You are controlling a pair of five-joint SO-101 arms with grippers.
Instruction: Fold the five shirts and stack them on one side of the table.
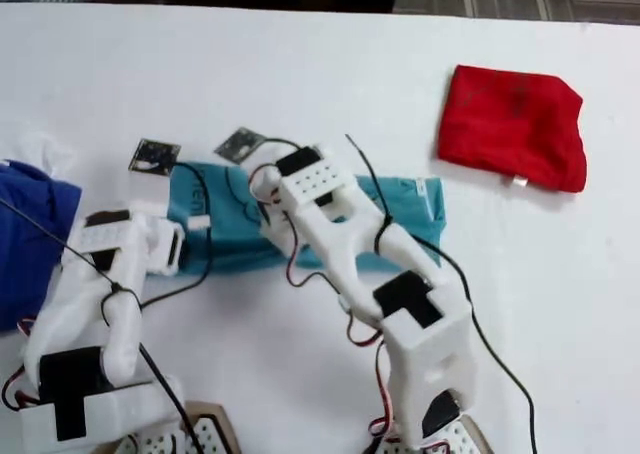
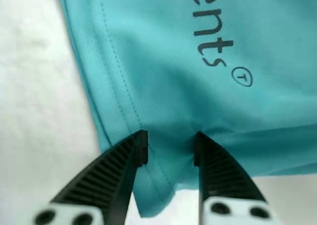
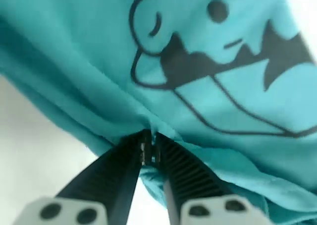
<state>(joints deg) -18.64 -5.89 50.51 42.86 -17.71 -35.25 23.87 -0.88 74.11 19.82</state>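
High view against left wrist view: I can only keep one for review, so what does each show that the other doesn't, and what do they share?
The high view adds a folded red shirt toward the far right of the table and a blue shirt at its left edge. The left wrist view adds the left gripper, fingers apart over the edge of the teal shirt, with the hem stitching and dark lettering. Both show the teal shirt and the white table.

Passage btwn teal shirt [image 1: 415, 209] & red shirt [image 1: 510, 124]; blue shirt [image 1: 30, 234] blocks left.
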